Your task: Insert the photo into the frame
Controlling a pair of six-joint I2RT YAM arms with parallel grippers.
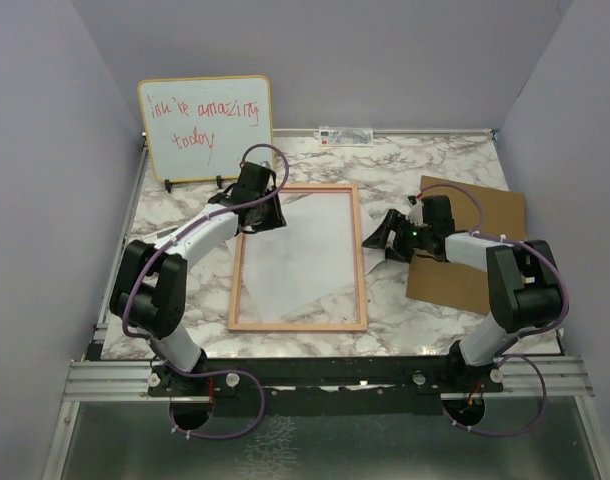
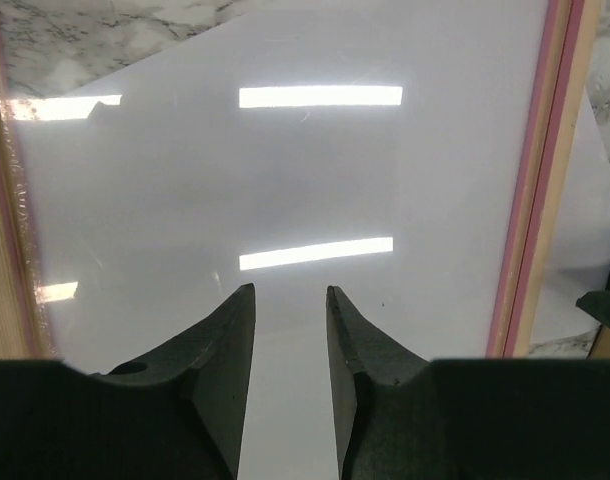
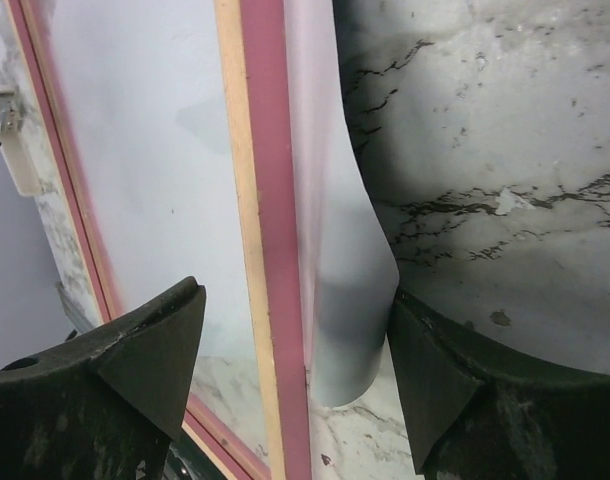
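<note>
The frame [image 1: 360, 270] lies flat mid-table, with a thin light-wood border and a pinkish inner edge. The photo [image 1: 300, 250] lies askew across it, white side up. The right rail [image 3: 270, 250] shows unbroken over the sheet. One corner [image 3: 350, 300] sticks out past that rail and curls upward. My left gripper [image 1: 265, 215] hovers at the frame's far left corner. Its jaws [image 2: 290, 290] stand narrowly apart over the white sheet [image 2: 315, 170], with nothing between them. My right gripper [image 1: 375, 240] is open wide [image 3: 297, 295], straddling the right rail, with its right finger [image 3: 435, 380] against the curled corner.
A brown backing board [image 1: 475, 250] lies at the right, under my right arm. A yellow-edged whiteboard [image 1: 205, 125] with red handwriting stands at the back left. A small white label [image 1: 345, 135] sits at the back edge. Purple walls close in on both sides.
</note>
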